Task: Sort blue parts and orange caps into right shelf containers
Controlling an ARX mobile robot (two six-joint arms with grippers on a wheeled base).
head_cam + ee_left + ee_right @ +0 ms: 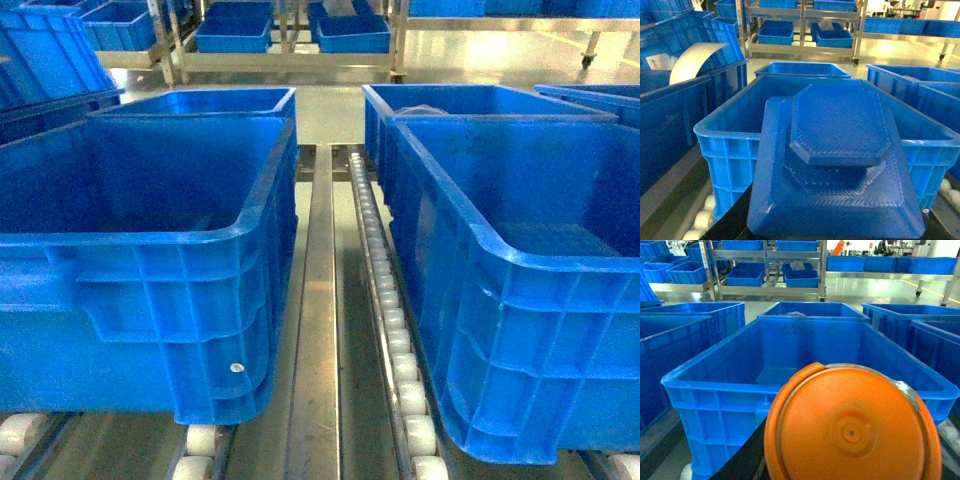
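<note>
Left wrist view: flat blue stepped plastic part (840,165) fills foreground, before big blue ribbed plastic crate (725,145). Right wrist view: round orange plastic cap (852,427) close up, before another blue crate (715,400). Both likely gripped.

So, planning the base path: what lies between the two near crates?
In the head view, a bare metal rail and a roller track separate the left crate and right crate.
</note>
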